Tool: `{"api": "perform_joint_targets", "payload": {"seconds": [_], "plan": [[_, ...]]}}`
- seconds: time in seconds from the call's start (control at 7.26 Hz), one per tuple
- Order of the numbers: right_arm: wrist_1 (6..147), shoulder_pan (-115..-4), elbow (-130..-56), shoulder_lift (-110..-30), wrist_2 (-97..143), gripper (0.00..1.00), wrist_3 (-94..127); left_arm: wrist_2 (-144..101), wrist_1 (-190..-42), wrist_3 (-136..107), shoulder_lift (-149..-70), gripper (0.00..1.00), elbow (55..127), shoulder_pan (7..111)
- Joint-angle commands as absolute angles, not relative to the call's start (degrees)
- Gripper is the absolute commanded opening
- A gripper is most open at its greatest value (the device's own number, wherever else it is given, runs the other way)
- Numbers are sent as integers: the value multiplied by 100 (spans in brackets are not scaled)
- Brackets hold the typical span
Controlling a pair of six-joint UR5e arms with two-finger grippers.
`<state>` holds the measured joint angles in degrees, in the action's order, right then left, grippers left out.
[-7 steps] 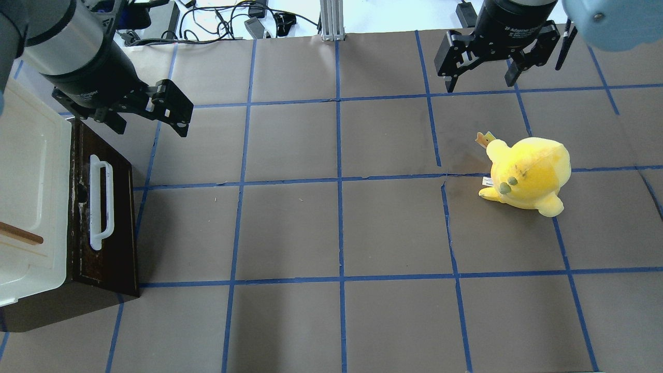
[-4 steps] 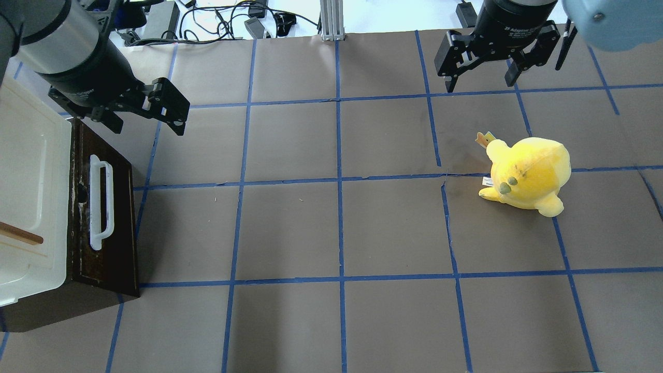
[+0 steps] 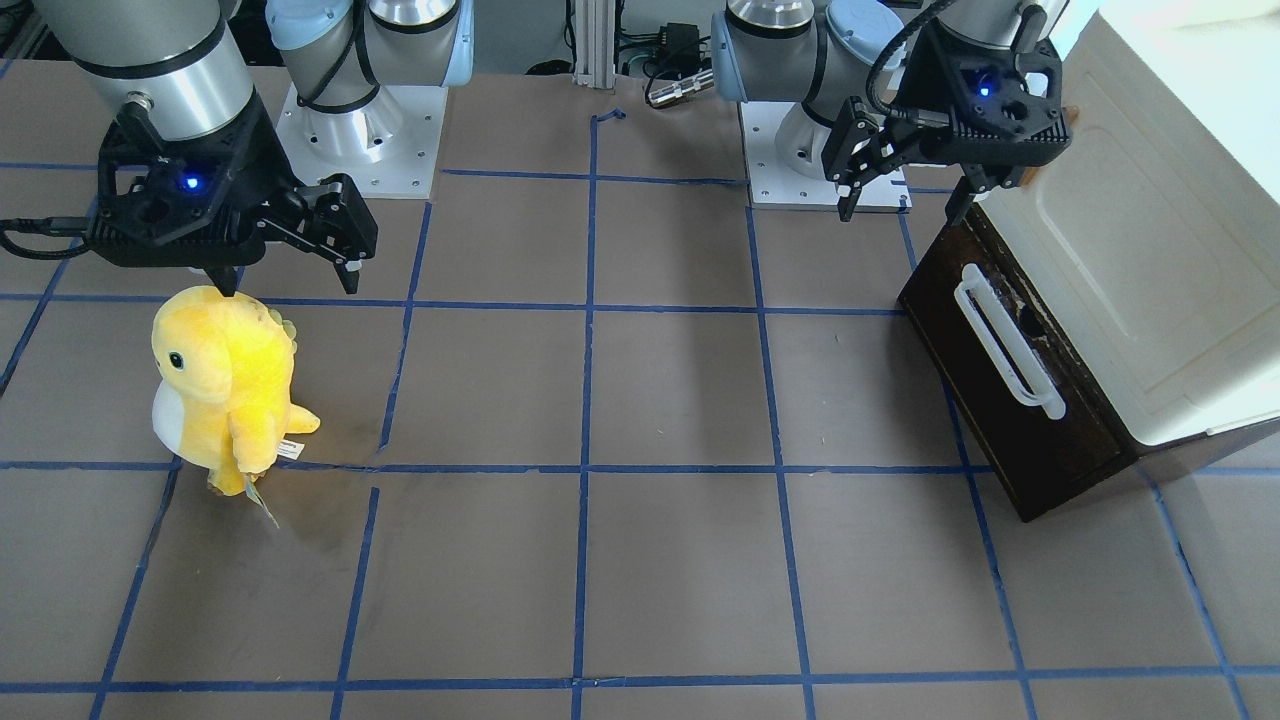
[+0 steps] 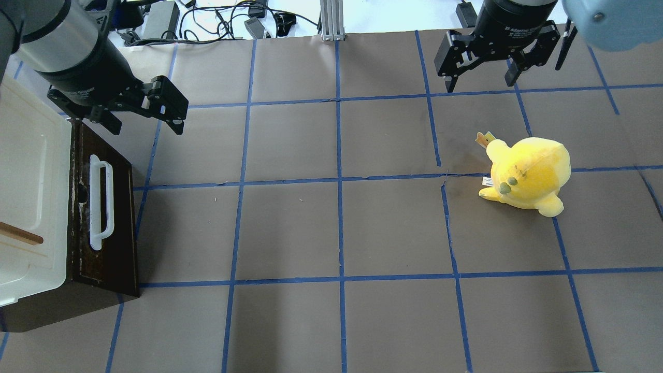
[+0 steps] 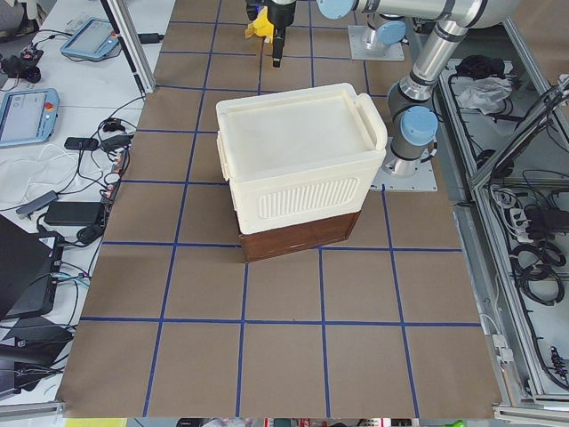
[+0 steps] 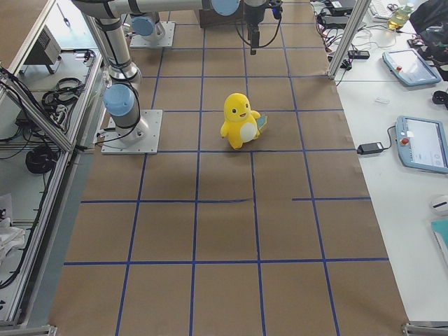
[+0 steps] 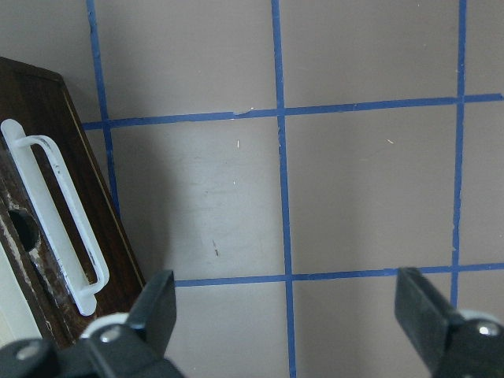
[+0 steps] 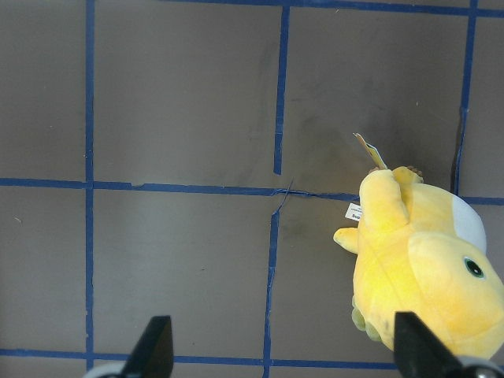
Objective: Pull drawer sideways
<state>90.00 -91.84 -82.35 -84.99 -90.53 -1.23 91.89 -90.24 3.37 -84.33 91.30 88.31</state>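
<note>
The dark brown drawer [image 4: 106, 217] with its long white bar handle [image 4: 99, 202] sits at the table's left edge under a cream box; it looks pushed in. It also shows in the front view [image 3: 985, 395] and the left wrist view [image 7: 35, 205]. My left gripper [image 4: 145, 122] is open and empty, hovering just beyond the drawer's far corner, apart from the handle [image 7: 55, 216]. It also shows in the front view [image 3: 900, 205]. My right gripper [image 4: 480, 83] is open and empty at the far right.
A cream panelled box [image 4: 26, 186] rests on top of the drawer unit [image 5: 298, 240]. A yellow plush toy [image 4: 528, 173] stands at the right, near the right gripper [image 3: 290, 280]. Cables lie beyond the table's far edge [image 4: 222, 20].
My left gripper has drifted slightly toward the far edge and a little left, still open. The right arm, drawer and plush have not moved.
</note>
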Motion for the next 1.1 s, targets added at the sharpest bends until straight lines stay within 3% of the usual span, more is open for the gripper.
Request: {"api": "perform_joint_targets", "payload": {"seconds": [0.0,0.41,0.96], "plan": [[9000,-9185,-8235,-8499,-9053,100,-123,9552,-8991,90,-8586,100,9114,8850],[9000,-9185,-8235,-8499,-9053,100,-132,10946,-8563,-1349,-8962,100,9201,9674],[9000,-9185,-8235,-8499,-9053,100,-123,12830,-8551,-2320,-9930,100,9456,9747]]}}
